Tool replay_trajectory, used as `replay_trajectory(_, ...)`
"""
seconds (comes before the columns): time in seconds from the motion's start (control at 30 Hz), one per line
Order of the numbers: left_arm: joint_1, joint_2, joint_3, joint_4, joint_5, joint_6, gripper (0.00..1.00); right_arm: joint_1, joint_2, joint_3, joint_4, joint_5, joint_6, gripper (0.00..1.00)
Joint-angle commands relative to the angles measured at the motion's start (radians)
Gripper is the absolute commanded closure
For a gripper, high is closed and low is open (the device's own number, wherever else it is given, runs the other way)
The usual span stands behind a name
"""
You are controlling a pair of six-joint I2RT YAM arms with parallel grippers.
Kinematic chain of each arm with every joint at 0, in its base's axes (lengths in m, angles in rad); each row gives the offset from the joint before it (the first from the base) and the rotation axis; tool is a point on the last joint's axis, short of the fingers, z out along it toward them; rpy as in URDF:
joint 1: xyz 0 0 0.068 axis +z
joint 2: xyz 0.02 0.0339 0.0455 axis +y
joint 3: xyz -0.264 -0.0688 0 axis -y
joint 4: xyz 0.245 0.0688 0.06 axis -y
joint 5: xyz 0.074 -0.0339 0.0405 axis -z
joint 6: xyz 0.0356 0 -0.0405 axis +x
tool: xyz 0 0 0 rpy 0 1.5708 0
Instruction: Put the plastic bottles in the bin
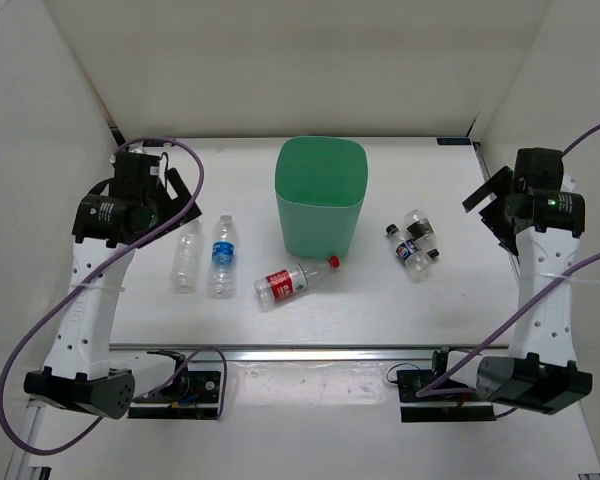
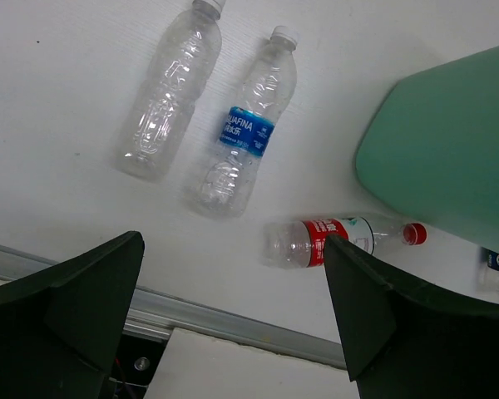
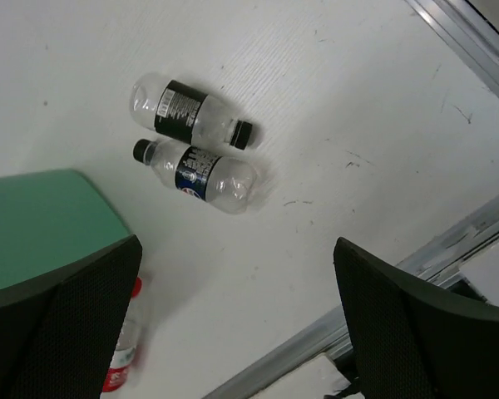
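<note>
- Hovering with jaws spread wide and empty, the left gripper [image 2: 233, 266] looks down on the unlabelled bottle [image 2: 168, 91] and the blue-labelled bottle [image 2: 245, 133], which lie side by side and are probably its picks.
- The right gripper [image 3: 237, 258], equally wide, hangs above two black-capped bottles [image 3: 201, 170] that lie touching.
- The red-labelled bottle [image 1: 292, 281] lies with its cap just beside the upright bin [image 1: 318, 225], whose wall may crowd a grasp.

The white surface [image 1: 480, 300] carries the upright green bin [image 1: 318, 228]. Left of it, an unlabelled bottle [image 1: 186, 257] and a blue-labelled bottle [image 1: 223, 256] lie side by side. A red-labelled bottle [image 1: 292, 282] lies at its near base. To its right, a black-labelled bottle [image 1: 418, 228] touches a second black-capped bottle [image 1: 408, 252].
</note>
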Motion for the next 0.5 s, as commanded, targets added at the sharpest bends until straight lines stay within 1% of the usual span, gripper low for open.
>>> replay_trajectory(0.0, -0.02, -0.025, 0.015, 0.013, -0.011, 0.005, 0.0, -0.017, 0.029, -0.043, 0.06, -0.124, -0.163, 0.0)
replay_trajectory(0.03, -0.02, -0.025, 0.015, 0.013, -0.02, 0.005, 0.0, -0.017, 0.029, -0.056, 0.09, -0.254, -0.193, 0.0)
replay_trajectory(0.07, -0.02, -0.025, 0.015, 0.004, -0.02, 0.005, 0.0, -0.017, 0.054, -0.057, 0.106, -0.314, -0.215, 0.0)
replay_trajectory(0.1, -0.02, -0.025, 0.015, 0.004, -0.02, 0.005, 0.0, -0.017, 0.074, -0.057, 0.115, -0.353, -0.224, 0.0)
replay_trajectory(0.17, -0.02, -0.035, -0.015, 0.004, -0.02, 0.014, 0.0, 0.012, 0.15, -0.015, 0.115, -0.373, -0.236, 0.0)
replay_trajectory(0.2, -0.02, -0.049, -0.027, 0.004, -0.02, 0.014, 0.0, 0.031, 0.17, -0.015, 0.153, -0.416, -0.255, 0.0)
replay_trajectory(0.3, -0.02, -0.075, -0.073, 0.004, -0.038, 0.014, 0.0, 0.052, 0.245, -0.015, 0.198, -0.416, -0.288, 0.0)
replay_trajectory(0.4, -0.02, -0.097, -0.095, 0.004, -0.058, 0.014, 0.0, 0.052, 0.362, 0.038, 0.209, -0.379, -0.289, 0.0)
replay_trajectory(0.47, -0.02, -0.097, -0.109, 0.004, -0.067, 0.014, 0.0, 0.063, 0.4, 0.048, 0.221, -0.36, -0.298, 0.0)
